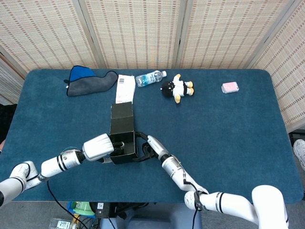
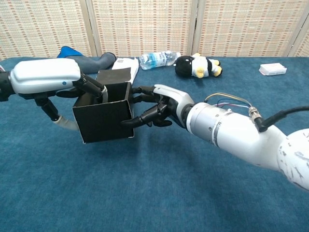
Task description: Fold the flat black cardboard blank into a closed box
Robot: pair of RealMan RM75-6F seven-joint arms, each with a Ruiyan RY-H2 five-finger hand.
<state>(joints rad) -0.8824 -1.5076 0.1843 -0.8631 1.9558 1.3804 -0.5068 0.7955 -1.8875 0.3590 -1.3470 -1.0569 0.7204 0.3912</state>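
Note:
The black cardboard box (image 1: 123, 138) (image 2: 104, 120) stands with its open top up near the table's front edge. Its lid flap (image 1: 121, 112) (image 2: 114, 76) rises at the far side. My left hand (image 1: 98, 146) (image 2: 46, 77) is at the box's left wall, and its fingers (image 2: 92, 87) hook over the rim into the opening. My right hand (image 1: 151, 145) (image 2: 161, 104) holds the right wall, with fingertips on the upper rim and the thumb against the front wall, about halfway up. The inside of the box is dark and mostly hidden.
Along the far edge lie a blue and grey cloth (image 1: 88, 80), a white card (image 1: 125, 88), a water bottle (image 1: 150, 78) (image 2: 157, 59), a penguin plush (image 1: 177, 88) (image 2: 198, 66) and a small pink packet (image 1: 229, 87) (image 2: 273, 69). Blue tabletop (image 1: 228, 138) spreads to the right.

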